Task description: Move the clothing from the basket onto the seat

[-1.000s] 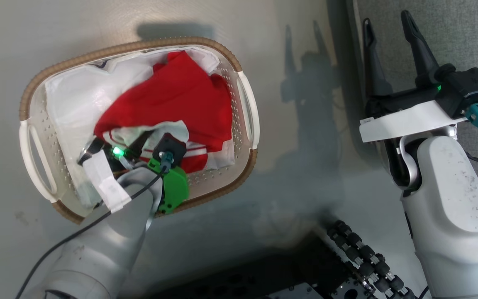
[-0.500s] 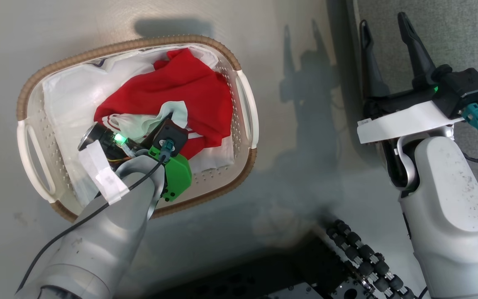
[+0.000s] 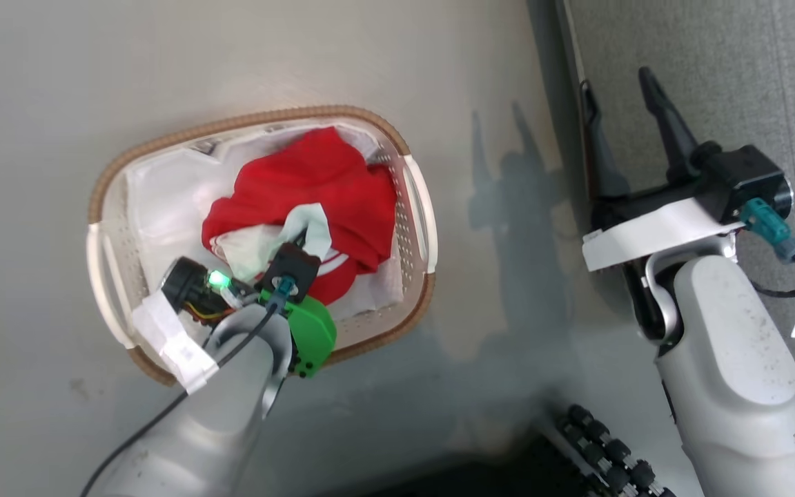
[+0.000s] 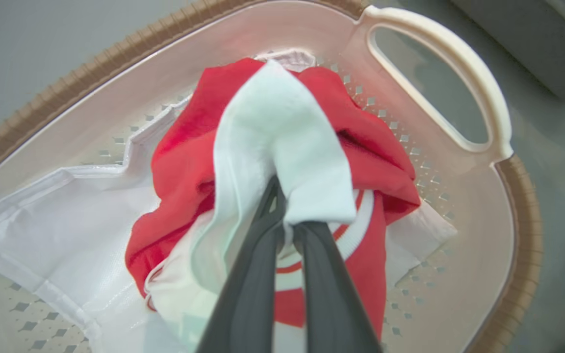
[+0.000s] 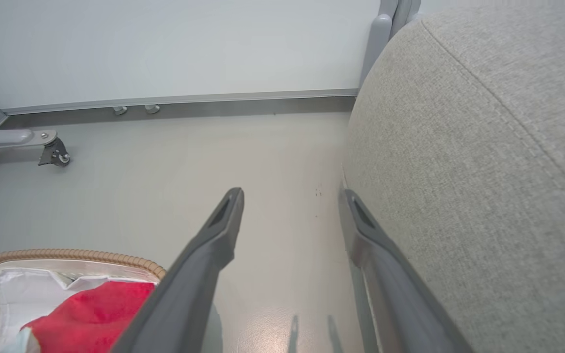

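- Lifting straight up is the good way now: the left gripper is pinched tight on a white part of the clothing.
- The clothing sits in the basket (the white liner must stay down).
- Go slow so nothing slips.
- The right gripper waits wide apart, holding nothing, beside the seat.

Head camera overhead; wrist cameras low, close (shared: the basket).
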{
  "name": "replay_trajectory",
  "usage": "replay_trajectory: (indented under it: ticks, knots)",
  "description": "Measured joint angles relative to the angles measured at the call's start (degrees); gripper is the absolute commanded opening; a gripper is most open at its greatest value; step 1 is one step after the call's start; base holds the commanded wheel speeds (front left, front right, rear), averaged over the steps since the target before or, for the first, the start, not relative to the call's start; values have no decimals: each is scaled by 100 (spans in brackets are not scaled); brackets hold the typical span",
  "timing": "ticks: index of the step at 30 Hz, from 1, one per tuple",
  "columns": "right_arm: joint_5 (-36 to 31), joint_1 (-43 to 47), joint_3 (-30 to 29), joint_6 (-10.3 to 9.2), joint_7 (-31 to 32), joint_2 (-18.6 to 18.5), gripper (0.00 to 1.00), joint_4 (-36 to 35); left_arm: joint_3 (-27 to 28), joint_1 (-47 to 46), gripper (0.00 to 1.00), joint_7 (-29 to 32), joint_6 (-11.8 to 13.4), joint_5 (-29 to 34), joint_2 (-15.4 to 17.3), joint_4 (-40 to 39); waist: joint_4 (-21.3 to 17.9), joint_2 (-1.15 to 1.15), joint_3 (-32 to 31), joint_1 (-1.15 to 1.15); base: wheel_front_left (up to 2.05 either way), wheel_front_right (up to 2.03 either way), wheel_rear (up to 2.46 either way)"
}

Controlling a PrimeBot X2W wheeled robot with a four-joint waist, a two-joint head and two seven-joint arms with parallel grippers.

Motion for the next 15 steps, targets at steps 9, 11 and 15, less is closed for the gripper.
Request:
replay_trajectory:
  ticks: [9,11,15]
  knots:
    - [-42,381,59,-1,0,2,100,211,427,808,0,0,-5,-96,-12,-724,244,0,-805,0,0,0,0]
    - [-48,478,59,-1,0,2,100,250,542,976,0,0,-15,-96,-32,-914,313,0,-995,0,0,0,0]
    - [-53,655,78,0,0,2,100,324,740,1294,0,1,-30,-91,-56,-1211,439,0,-1342,0,0,0,0]
